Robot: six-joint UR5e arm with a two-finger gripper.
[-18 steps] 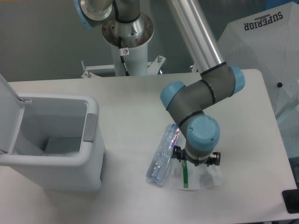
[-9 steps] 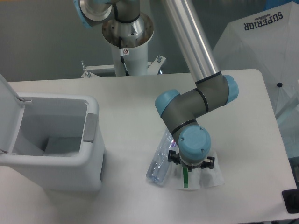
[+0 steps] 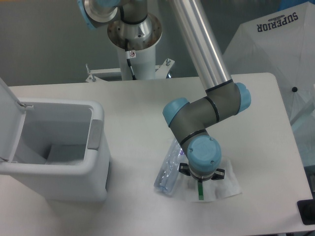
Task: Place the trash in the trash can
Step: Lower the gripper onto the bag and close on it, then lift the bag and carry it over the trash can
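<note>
The crushed clear bottle (image 3: 167, 171) with a red-purple label lies on the white table, right of the trash can. The flat clear wrapper (image 3: 224, 189) with its green strip (image 3: 200, 190) lies just right of the bottle. My gripper (image 3: 199, 176) points straight down over the wrapper's left part, beside the bottle. The blue wrist cap hides only part of its fingers, and it is shut. The white trash can (image 3: 74, 169) stands at the left with its lid (image 3: 7, 110) flipped open and a grey tab (image 3: 95, 134) on its rim.
The arm's pedestal (image 3: 133, 44) stands at the table's back edge. A white cover marked SUPERIOR (image 3: 275, 44) is off the table's right side. A black object (image 3: 306, 212) sits at the front right corner.
The wrist has moved a little left and toward the front, over the wrapper. The wrapper now spreads farther right. The bottle and trash can have not moved.
</note>
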